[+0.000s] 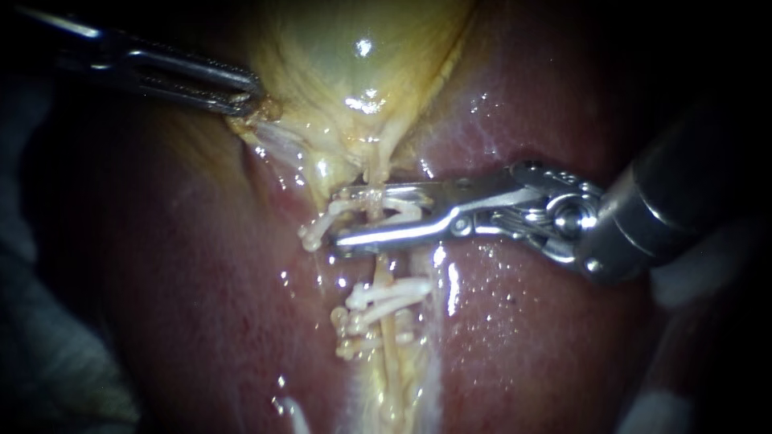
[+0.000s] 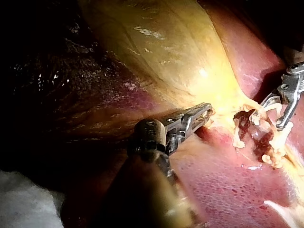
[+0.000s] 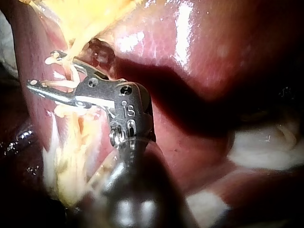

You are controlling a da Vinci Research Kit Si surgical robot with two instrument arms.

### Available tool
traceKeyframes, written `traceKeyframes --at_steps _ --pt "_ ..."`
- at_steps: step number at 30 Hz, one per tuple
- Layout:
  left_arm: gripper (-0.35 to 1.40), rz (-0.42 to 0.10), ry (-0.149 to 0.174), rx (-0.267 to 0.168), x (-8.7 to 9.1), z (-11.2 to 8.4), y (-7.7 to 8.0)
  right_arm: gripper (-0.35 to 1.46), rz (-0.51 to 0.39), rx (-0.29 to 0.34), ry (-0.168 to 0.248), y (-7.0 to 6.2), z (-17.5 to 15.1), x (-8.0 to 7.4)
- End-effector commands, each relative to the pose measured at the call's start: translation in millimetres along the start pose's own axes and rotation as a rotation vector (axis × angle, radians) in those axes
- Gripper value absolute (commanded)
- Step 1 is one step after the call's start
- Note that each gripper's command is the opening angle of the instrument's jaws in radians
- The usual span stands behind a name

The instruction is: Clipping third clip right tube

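Gripping the pale fringe at the lower edge of the gallbladder (image 1: 354, 56), my left instrument (image 1: 256, 98) comes in from the upper left, its jaws closed on that tissue, which is stretched taut towards them. My right instrument (image 1: 339, 217) reaches in from the right across the liver (image 1: 531, 337), and its jaws straddle the tube (image 1: 386, 272) just below the gallbladder's narrow end. They stand apart, yet a white clip (image 1: 400, 214) sits between them with one arm along each jaw, so they are holding it. The tube passes between the clip's arms. Whether the clip has latched I cannot tell. Further down the same tube, two more white clips (image 1: 394, 293) lie closed across it, one close beneath the other, apart from my right jaws.
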Motion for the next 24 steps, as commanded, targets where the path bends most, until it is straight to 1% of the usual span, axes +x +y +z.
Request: traceKeyframes --at_steps 1,4,6,9,12,14,16,24 --pt "-0.35 0.0 0.0 0.0 0.0 0.0 0.0 0.35 0.002 0.0 -0.002 0.0 0.0 0.0" --pt "-0.35 0.0 0.0 0.0 0.0 0.0 0.0 0.23 0.002 0.001 -0.002 0.0 -0.1 -0.1" --pt "-0.35 0.0 0.0 0.0 0.0 0.0 0.0 0.1 0.002 0.001 -0.002 -0.1 -0.1 -0.1" --pt "-0.35 0.0 0.0 0.0 0.0 0.0 0.0 -0.07 0.026 0.002 -0.003 -0.1 -0.1 -0.1" --pt "-0.35 0.0 0.0 0.0 0.0 0.0 0.0 -0.21 0.073 0.002 -0.003 -0.3 -0.1 -0.1" --pt "-0.35 0.0 0.0 0.0 0.0 0.0 0.0 -0.35 0.114 0.001 -0.003 -0.4 -0.1 -0.2" --pt "-0.35 0.0 0.0 0.0 0.0 0.0 0.0 -0.35 0.138 0.002 -0.004 -0.5 -0.2 -0.2" --pt "-0.35 0.0 0.0 0.0 0.0 0.0 0.0 -0.35 0.178 0.005 -0.003 -0.7 -0.3 -0.5"
